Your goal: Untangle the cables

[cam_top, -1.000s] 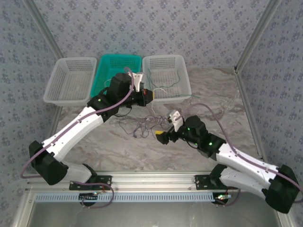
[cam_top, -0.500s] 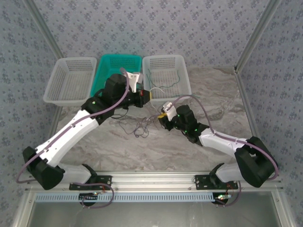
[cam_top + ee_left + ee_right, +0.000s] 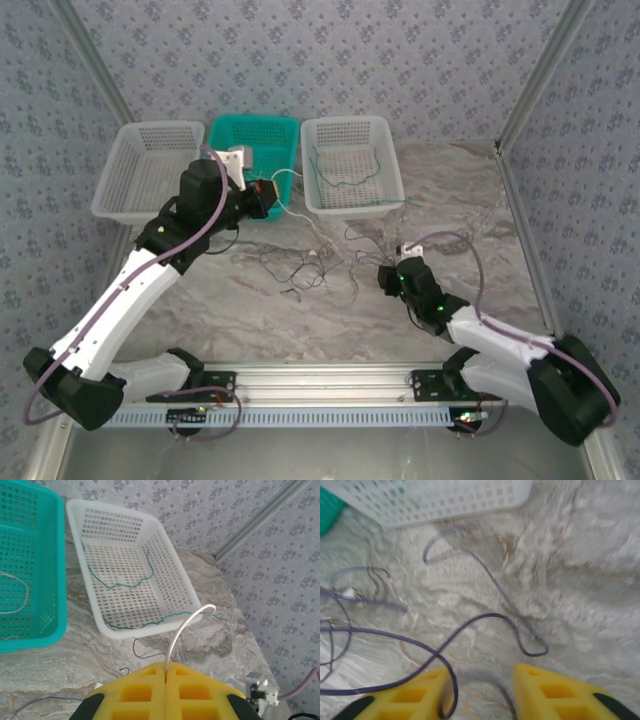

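My left gripper [image 3: 265, 189] hovers at the teal basket's [image 3: 270, 140] front right corner, shut on a pale yellow-tan cable [image 3: 186, 626] that arches up out of its closed yellow fingers [image 3: 140, 690]. More pale cable [image 3: 16, 596] lies inside the teal basket [image 3: 30, 630]. A green cable [image 3: 125, 585] lies in the right white basket [image 3: 170, 580], one end hanging over its rim. Dark purple cables [image 3: 305, 265] lie tangled on the marble table. My right gripper [image 3: 384, 276] is low over the table, right of the tangle. It is open [image 3: 482, 687], and a purple cable [image 3: 470, 625] loops round its left finger [image 3: 405, 695].
An empty white basket [image 3: 150, 165] stands at the back left beside the teal one. Metal frame posts [image 3: 530, 90] and patterned walls close in the table. Bare marble [image 3: 470, 200] lies right of the baskets.
My left arm swung left and back to the teal basket, drawing the pale cable along. My right arm pulled away from the tangle, moving right and dropping low to the table.
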